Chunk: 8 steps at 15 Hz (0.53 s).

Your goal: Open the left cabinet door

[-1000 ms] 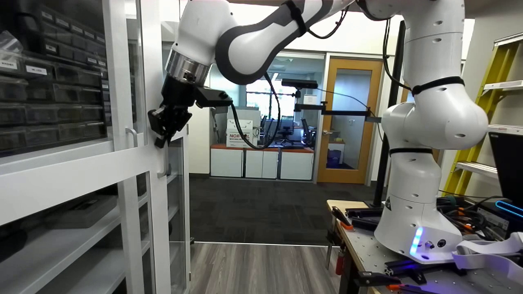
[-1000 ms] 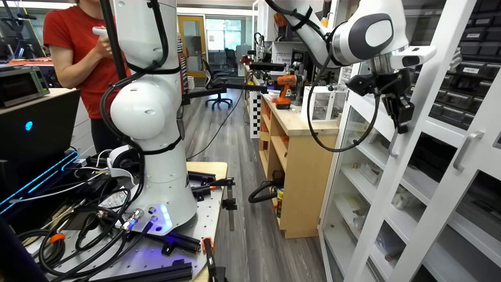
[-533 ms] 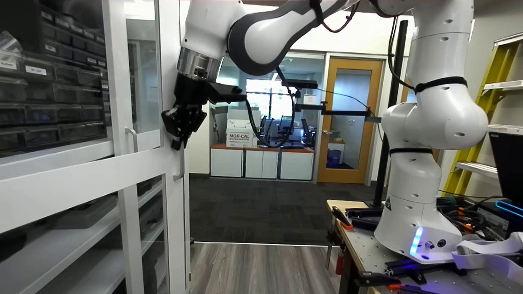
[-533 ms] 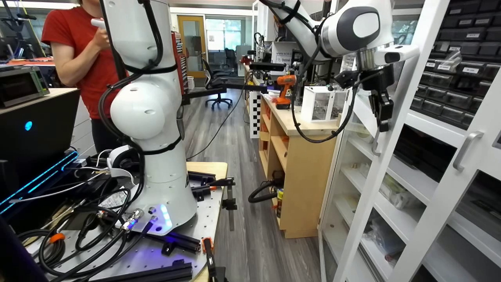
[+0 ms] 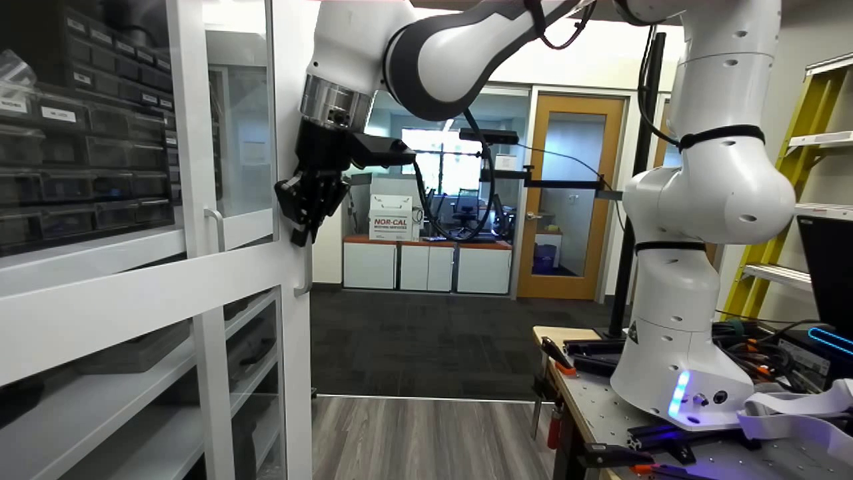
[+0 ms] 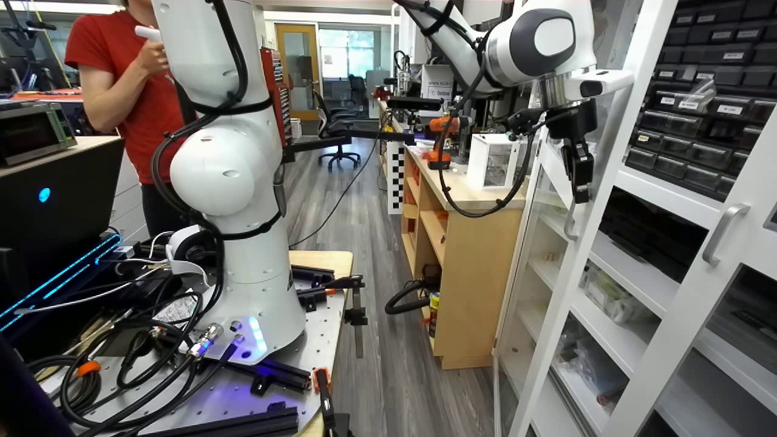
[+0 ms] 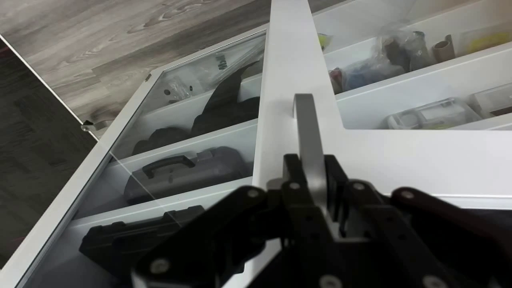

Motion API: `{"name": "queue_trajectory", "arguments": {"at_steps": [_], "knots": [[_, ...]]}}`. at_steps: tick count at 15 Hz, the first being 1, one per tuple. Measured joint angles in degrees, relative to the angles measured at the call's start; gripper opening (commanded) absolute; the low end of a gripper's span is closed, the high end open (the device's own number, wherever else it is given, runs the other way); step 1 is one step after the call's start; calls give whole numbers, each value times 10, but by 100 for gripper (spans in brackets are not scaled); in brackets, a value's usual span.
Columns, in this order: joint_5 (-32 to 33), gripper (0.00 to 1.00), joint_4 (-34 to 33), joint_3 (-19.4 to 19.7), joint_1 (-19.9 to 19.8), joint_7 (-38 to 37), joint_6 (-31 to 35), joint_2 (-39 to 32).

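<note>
The left cabinet door, a white frame (image 5: 293, 333) with glass panes, stands swung partly open in both exterior views (image 6: 561, 297). Its grey bar handle (image 7: 307, 124) runs between my fingers in the wrist view; its lower end shows below the gripper in both exterior views (image 5: 307, 273) (image 6: 569, 224). My gripper (image 7: 311, 162) is shut on the handle, one black finger on each side, near the handle's upper part. It points downward in both exterior views (image 5: 301, 239) (image 6: 581, 194). The part of the handle deep in the jaws is hidden.
The neighbouring cabinet door with its handle (image 6: 725, 233) is closed. Cabinet shelves hold drawer bins (image 5: 86, 173) and a grey case (image 7: 188, 174). A wooden bench (image 6: 473, 291) stands near the door. A cable loop (image 6: 443, 182) hangs from the arm. A person (image 6: 124, 91) stands behind the robot.
My gripper has pulled the handle outward, away from the cabinet, and the left door has swung wider. It moved more in the first half second than in the last. The grip stays on.
</note>
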State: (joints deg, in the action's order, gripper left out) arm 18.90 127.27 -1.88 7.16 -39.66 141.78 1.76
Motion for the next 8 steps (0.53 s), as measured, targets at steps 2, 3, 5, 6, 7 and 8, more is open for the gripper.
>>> {"name": "queue_trajectory", "arguments": {"at_steps": [2,3,5,6,7,8], "knots": [[3,53,2,-7,0,10,-10,7],[3,60,0,-14,0,22,-27,17],[0,73,-1,-32,2,41,-57,43],[-3,79,-1,-41,2,51,-68,56],[-8,86,-1,-50,3,61,-78,67],[-16,92,-1,-56,3,71,-88,77]]}}
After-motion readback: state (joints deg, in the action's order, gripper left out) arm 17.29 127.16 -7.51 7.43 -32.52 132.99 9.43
